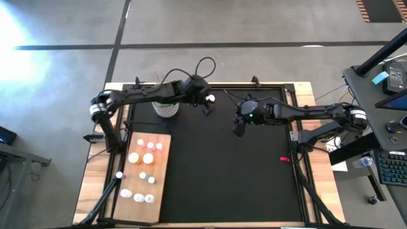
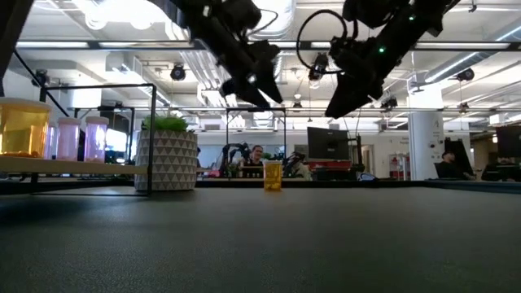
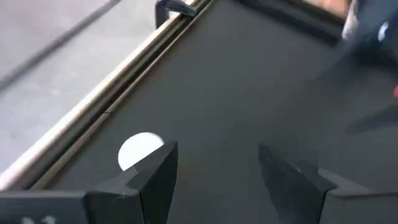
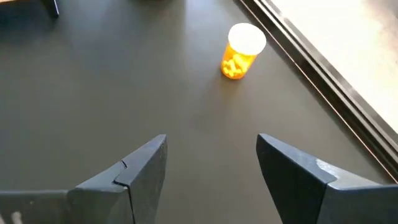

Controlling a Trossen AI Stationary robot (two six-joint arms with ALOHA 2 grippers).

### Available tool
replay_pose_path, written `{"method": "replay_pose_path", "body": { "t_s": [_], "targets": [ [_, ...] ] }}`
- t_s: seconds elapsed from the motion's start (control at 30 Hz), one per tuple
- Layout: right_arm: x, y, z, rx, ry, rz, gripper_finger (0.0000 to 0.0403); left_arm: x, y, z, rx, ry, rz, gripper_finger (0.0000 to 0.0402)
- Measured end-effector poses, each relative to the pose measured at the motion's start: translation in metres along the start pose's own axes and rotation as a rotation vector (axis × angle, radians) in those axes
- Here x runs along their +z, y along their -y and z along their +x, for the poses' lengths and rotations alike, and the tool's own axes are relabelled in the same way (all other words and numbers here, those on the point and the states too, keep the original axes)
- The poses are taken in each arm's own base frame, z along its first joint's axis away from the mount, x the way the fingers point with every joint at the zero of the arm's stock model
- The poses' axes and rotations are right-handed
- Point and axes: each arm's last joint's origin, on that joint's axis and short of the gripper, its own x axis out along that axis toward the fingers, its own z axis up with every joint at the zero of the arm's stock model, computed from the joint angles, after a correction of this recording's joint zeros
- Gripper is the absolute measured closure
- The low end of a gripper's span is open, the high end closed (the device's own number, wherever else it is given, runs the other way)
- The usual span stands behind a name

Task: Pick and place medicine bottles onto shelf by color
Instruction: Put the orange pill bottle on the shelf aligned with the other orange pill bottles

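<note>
High view: left gripper sits over the far part of the black mat, just right of the plant pot, fingers apart w/ nothing between them. Left wrist view shows the same: both dark fingers spread, only mat in the gap, and a white bottle cap just beside one finger, near the mat's edge rail. That cap shows in high view as a small white dot right by the left gripper. Right gripper is over the far-middle of the mat, near the left one but apart from it, also open and empty; right wrist view has its fingers spread over bare mat, w/ an orange bottle, white cap, standing upright ahead of them near the mat's edge. Low view: both grippers hang well above the mat, the orange bottle stands alone far back betw. them. Shelf, pale wood, lies at the mat's left side, w/ pink, orange and white bottles standing on it in groups; one more small white bottle stands off the board's left edge on the table.
</note>
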Motion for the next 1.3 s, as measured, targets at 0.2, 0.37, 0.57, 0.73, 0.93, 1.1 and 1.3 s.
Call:
{"method": "replay_pose_path", "body": {
  "t_s": [0.2,0.37,0.57,0.73,0.93,1.1,1.3],
  "targets": [
    [-0.011,0.008,-0.028,0.016,0.113,0.007,0.0165,-0.006,-0.018,0.03,0.1,-0.002,-0.12,0.0194],
    [-0.024,0.014,-0.046,0.035,0.306,0.015,0.0165,-0.01,-0.018,0.036,0.101,-0.017,-0.117,0.0194],
    [-0.056,0.019,-0.049,0.06,0.452,0.098,0.0165,-0.011,-0.022,0.039,0.162,-0.012,-0.119,0.0194],
    [-0.077,0.023,-0.05,0.09,0.568,0.184,0.0165,-0.016,-0.023,0.05,0.167,-0.032,-0.118,0.0194],
    [-0.101,0.026,-0.05,0.113,0.671,0.233,0.0165,-0.021,-0.024,0.058,0.171,-0.041,-0.17,0.0194],
    [-0.122,0.027,-0.045,0.128,0.657,0.278,0.0165,-0.024,-0.025,0.064,0.175,-0.053,-0.169,0.0194],
    [-0.144,0.029,-0.041,0.138,0.671,0.303,0.0165,-0.027,-0.025,0.068,0.177,-0.064,-0.169,0.0194]
  ]
}}
